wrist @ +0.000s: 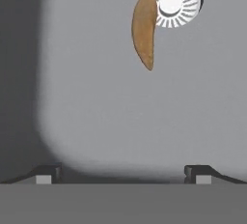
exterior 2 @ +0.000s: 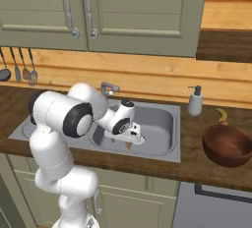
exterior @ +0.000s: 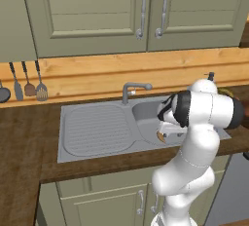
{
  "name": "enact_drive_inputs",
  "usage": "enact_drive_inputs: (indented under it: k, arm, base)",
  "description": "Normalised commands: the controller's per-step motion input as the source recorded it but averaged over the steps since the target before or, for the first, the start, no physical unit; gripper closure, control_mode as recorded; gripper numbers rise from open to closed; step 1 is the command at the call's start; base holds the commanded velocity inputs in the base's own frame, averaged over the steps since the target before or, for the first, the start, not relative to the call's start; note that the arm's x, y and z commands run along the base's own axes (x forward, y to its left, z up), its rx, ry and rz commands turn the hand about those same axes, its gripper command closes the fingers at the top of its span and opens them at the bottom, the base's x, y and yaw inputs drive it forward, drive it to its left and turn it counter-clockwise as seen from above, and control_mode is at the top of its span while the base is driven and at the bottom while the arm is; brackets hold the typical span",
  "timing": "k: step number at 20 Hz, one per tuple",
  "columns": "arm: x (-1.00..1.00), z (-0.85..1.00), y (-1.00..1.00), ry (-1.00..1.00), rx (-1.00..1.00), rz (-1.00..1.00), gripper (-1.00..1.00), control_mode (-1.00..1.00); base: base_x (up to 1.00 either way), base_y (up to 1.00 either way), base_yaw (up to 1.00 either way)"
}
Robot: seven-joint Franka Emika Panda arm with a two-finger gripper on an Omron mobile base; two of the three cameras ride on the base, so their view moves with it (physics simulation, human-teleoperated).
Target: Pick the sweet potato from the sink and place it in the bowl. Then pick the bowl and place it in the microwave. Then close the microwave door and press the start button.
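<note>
Step in hand, as judged: reaching for the sweet potato [wrist: 144,30], not yet grasped. It lies on the floor of the sink [wrist: 120,117], one end overlapping the white drain strainer [wrist: 172,3].

Tool [wrist: 123,172] spread wide, empty, hanging over the basin floor apart from the tuber; seen also low in the basin from the right base view [exterior 2: 129,138].

For a good pick, the tool is best carried forward until the tuber's midsection sits between the fingertips, jaws set across its narrow width, then lowered.

Edges: the basin wall [wrist: 19,73] rises close on one side; bare floor lies around the tuber otherwise. The faucet [exterior: 132,90] stands behind the basin. The bowl [exterior 2: 228,144] waits on the surface [exterior 2: 197,165], right of the sink, near a soap dispenser [exterior 2: 195,101].
</note>
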Motion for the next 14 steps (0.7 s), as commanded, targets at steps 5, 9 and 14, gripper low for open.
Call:
enact_drive_inputs:
  k: [5,9,14]
  arm:
    - [0.34,-0.21,-0.01,0.00,0.00,0.00,-1.00,-1.00]
    - [0.42,-0.17,-0.09,0.00,0.00,0.00,-1.00,-1.00]
    - [0.39,-0.22,-0.01,0.00,0.00,0.00,-1.00,-1.00]
  base:
    - [0.00,0.00,0.00]
    - [0.00,0.00,0.00]
    - [0.00,0.00,0.00]
